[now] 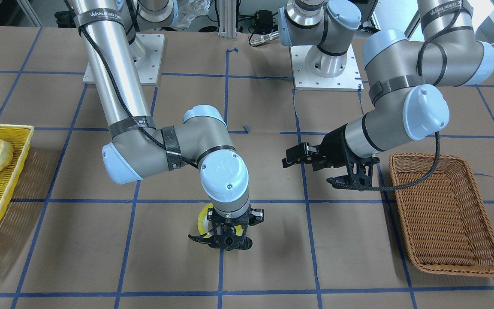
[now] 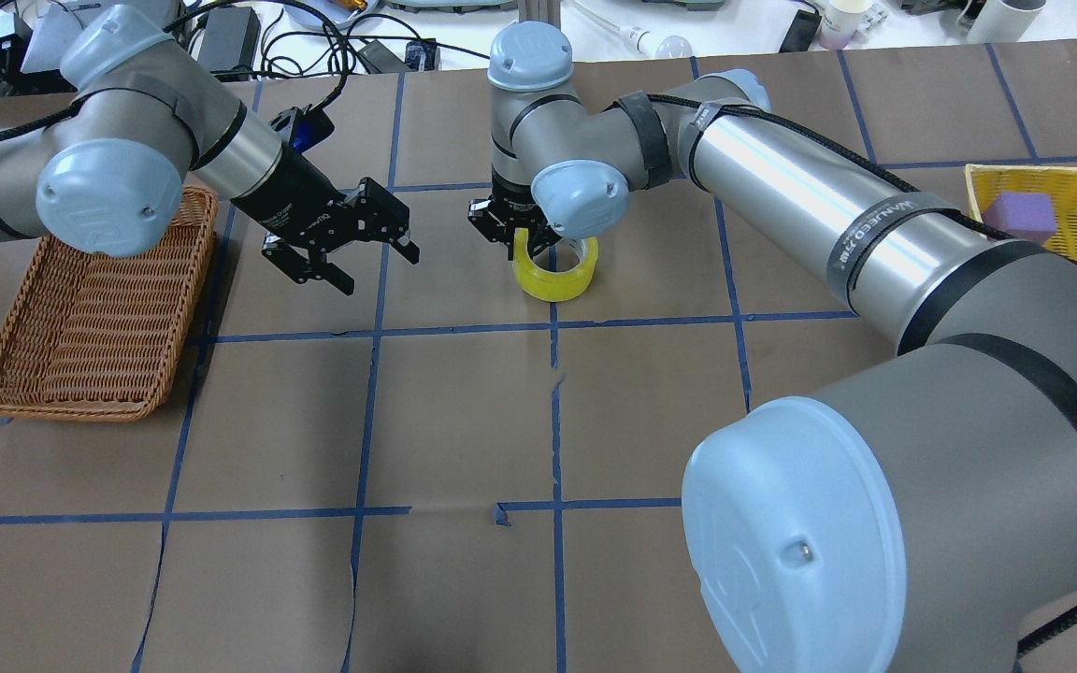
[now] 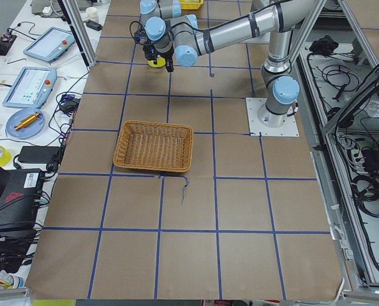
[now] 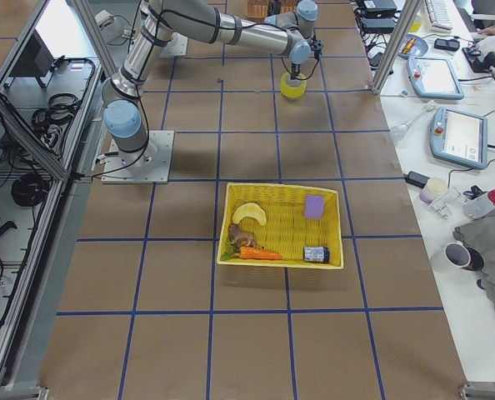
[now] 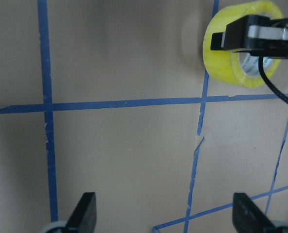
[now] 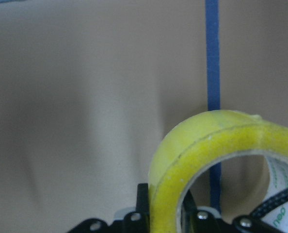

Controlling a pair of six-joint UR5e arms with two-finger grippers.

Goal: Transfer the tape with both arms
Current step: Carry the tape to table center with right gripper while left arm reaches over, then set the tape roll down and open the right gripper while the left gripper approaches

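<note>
My right pincer (image 2: 522, 241), at the centre of the overhead frame, is clamped on the wall of the yellow tape (image 2: 565, 278), likely leaving its other side free for my left pincer (image 2: 376, 268), wide open and empty, centre left

tape (image 2: 562, 276): mid-table (image 2: 464, 421), between the two baskets
right claw (image 2: 512, 234): astride the tape's wall
left claw (image 2: 378, 268): left of tape, apart
wicker basket (image 2: 90, 327): further left
second basket (image 4: 281, 187): well right of tape

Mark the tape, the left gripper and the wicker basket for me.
tape (image 2: 559, 284): overhead view, on its near outer wall.
left gripper (image 2: 378, 269): overhead view, midway between its fingertips.
wicker basket (image 2: 71, 409): overhead view, on its near rim.
</note>
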